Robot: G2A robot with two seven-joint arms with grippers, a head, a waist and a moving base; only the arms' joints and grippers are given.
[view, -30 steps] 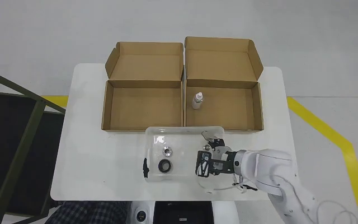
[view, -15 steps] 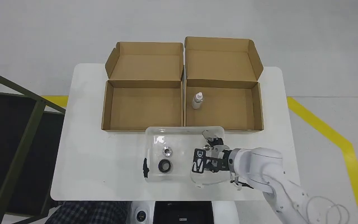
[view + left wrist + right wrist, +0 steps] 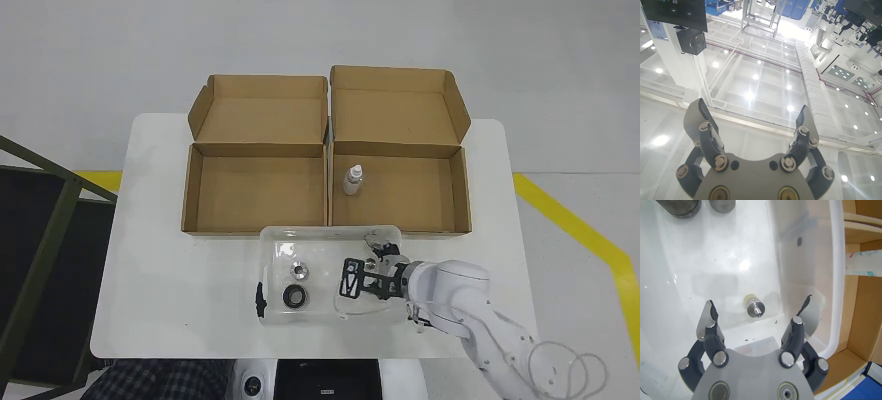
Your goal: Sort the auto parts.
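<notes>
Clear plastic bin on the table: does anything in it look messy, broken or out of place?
Mostly tidy, but dark specks litter the clear bin's floor near a small metal cylinder lying on its side. A black part sits against the bin's end wall; whether inside, I cannot tell.

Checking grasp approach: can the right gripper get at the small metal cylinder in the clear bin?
Probably yes: the right gripper is open inside the clear bin, and the small metal cylinder lies just ahead, nothing between. The bin wall crowds one finger.
</notes>
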